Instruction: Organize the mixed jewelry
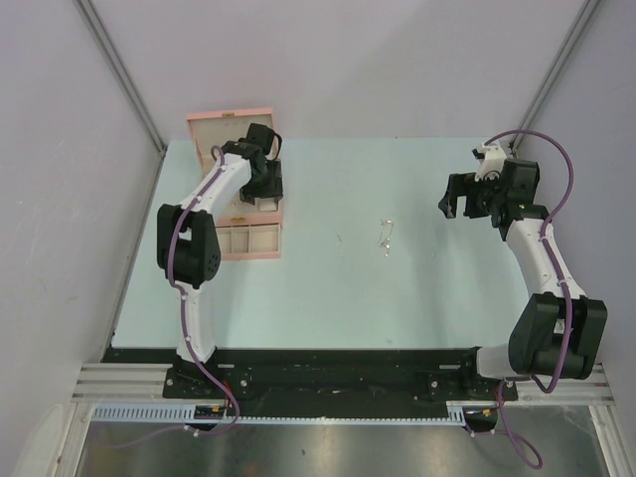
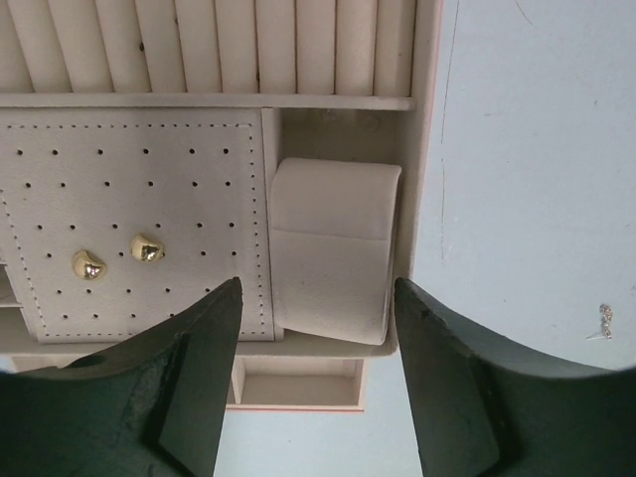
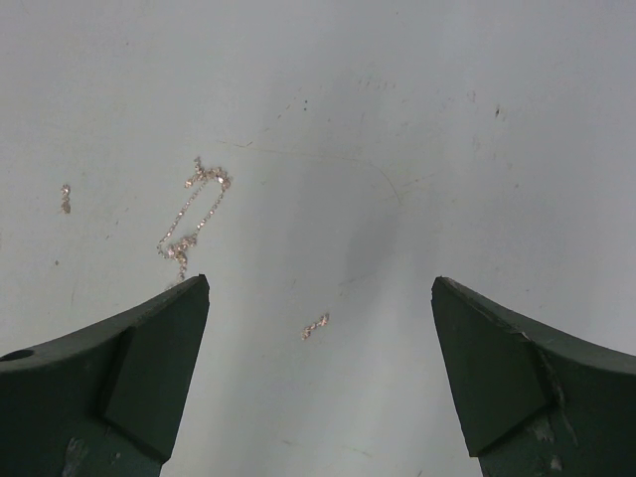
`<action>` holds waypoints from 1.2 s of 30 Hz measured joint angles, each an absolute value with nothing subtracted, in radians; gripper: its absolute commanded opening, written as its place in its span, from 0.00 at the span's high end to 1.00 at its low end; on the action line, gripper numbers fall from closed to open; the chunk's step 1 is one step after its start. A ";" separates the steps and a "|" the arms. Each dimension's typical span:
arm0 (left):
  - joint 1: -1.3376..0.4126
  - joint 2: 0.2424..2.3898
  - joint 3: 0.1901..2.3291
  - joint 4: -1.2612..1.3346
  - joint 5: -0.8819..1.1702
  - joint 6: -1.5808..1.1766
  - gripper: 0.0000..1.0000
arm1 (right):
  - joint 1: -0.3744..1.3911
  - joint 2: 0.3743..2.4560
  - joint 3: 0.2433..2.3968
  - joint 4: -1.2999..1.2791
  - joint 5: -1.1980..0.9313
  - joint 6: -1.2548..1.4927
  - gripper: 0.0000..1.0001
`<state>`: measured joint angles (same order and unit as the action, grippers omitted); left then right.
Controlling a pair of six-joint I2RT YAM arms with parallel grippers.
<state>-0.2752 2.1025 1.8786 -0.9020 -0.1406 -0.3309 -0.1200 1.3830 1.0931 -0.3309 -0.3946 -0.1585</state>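
Observation:
The mixed jewelry (image 1: 386, 237) lies loose on the pale table near the middle. In the right wrist view it shows as a thin chain (image 3: 194, 211), a small bit (image 3: 315, 326) and a tiny piece (image 3: 66, 197). My right gripper (image 1: 453, 203) is open and empty, hovering to the right of the jewelry; the small bit lies between its jaws in the wrist view (image 3: 320, 383). My left gripper (image 1: 266, 191) is open and empty over the open pink jewelry box (image 1: 250, 241). Below it (image 2: 318, 383) sits a white cushion (image 2: 333, 248).
The box's lid (image 1: 231, 124) stands open at the back. Inside are ring rolls (image 2: 209, 45) and a perforated panel (image 2: 129, 179) with two gold studs (image 2: 89, 264). One silvery piece (image 2: 604, 320) lies on the table right of the box.

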 measured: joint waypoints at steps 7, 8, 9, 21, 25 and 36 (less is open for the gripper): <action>-0.275 2.097 1.879 -0.901 -0.136 -0.316 0.32 | -0.123 1.383 1.093 -0.331 -0.401 -0.159 0.00; -0.275 2.094 1.879 -0.901 -0.133 -0.314 0.32 | -0.123 1.383 1.093 -0.331 -0.402 -0.159 0.00; -0.275 2.090 1.879 -0.900 -0.129 -0.313 0.32 | -0.123 1.383 1.093 -0.331 -0.402 -0.159 0.00; -0.278 2.017 1.879 -0.896 -0.130 -0.310 0.32 | -0.128 1.383 1.093 -0.331 -0.409 -0.159 0.00; -0.273 2.016 1.879 -0.896 -0.144 -0.305 0.33 | -0.129 1.383 1.093 -0.331 -0.410 -0.159 0.00; -0.228 2.016 1.877 -0.894 -0.155 -0.305 0.34 | -0.136 1.383 1.093 -0.331 -0.422 -0.159 0.00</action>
